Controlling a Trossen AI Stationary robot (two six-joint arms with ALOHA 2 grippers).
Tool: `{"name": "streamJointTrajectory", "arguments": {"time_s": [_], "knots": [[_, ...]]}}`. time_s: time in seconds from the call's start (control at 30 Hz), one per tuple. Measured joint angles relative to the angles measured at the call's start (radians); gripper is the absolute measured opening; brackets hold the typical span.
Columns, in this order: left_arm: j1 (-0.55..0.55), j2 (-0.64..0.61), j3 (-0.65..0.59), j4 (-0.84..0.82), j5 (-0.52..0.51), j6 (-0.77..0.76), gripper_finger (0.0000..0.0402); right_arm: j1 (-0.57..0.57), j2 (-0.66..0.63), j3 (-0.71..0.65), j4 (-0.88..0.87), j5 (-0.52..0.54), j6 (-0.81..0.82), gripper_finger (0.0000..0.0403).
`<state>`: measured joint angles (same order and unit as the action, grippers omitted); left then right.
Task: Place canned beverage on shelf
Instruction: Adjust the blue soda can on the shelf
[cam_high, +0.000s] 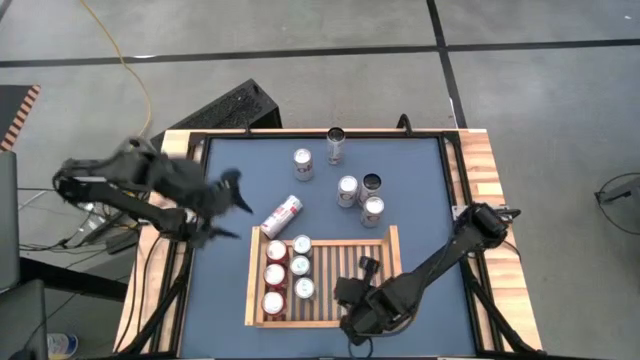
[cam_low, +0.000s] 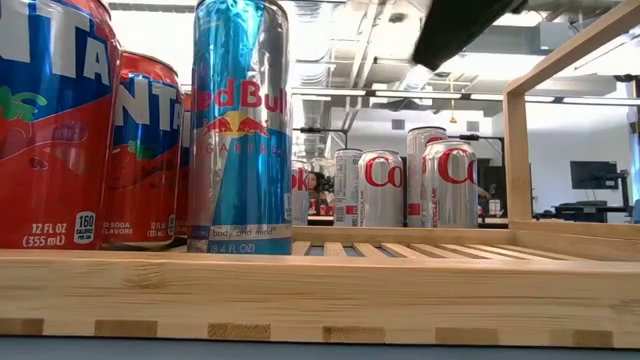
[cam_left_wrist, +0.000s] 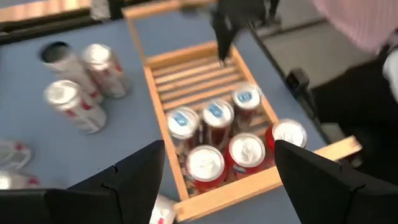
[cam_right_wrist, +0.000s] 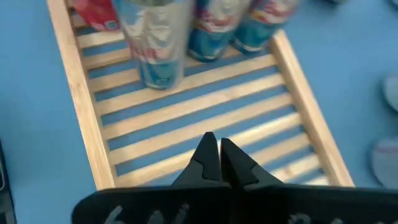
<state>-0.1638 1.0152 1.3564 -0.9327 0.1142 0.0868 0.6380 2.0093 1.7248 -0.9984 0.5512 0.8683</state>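
1. The shelf (cam_high: 392, 262) lies on the blue tabletop (cam_high: 420, 180) near its front edge, midway between the two arms, so either one can reach it.
2. Six upright cans (cam_high: 287, 270) fill the shelf's left end in two tight rows. I judge this packing keeps the bare slats on the right free for more.
3. A fallen can (cam_high: 282, 214) lies on its side on the tabletop, just beyond the shelf's far-left corner; it looks like the next one to be placed.
4. The left gripper (cam_high: 226, 208) swings fast, high above the tabletop near its left edge, fingers apart and holding nothing, seemingly on its way to the shelf's left end.
5. The right gripper (cam_right_wrist: 219, 158) hangs over the shelf's empty right half with its fingers pressed together and empty, still moving.
6. More cans (cam_high: 347, 190) stand loose in the far half of the tabletop, well apart from the shelf and not yet placed.
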Motion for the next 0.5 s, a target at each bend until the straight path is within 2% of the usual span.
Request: {"name": "streamJointTrajectory", "arguments": {"time_s": [0.17,0.33,0.5], "knots": [[-0.243,0.065,-0.177,0.169,-0.173,-0.017,0.0291,0.026,-0.039,0.0,-0.096,0.068,0.089,0.0002],[-0.353,0.157,-0.241,0.348,-0.138,-0.128,0.0293,0.031,-0.049,0.0,-0.094,0.067,0.101,0.0039],[-0.415,0.262,-0.243,0.395,-0.137,-0.211,0.0293,0.028,-0.045,0.0,-0.096,0.067,0.103,0.0081]]}}
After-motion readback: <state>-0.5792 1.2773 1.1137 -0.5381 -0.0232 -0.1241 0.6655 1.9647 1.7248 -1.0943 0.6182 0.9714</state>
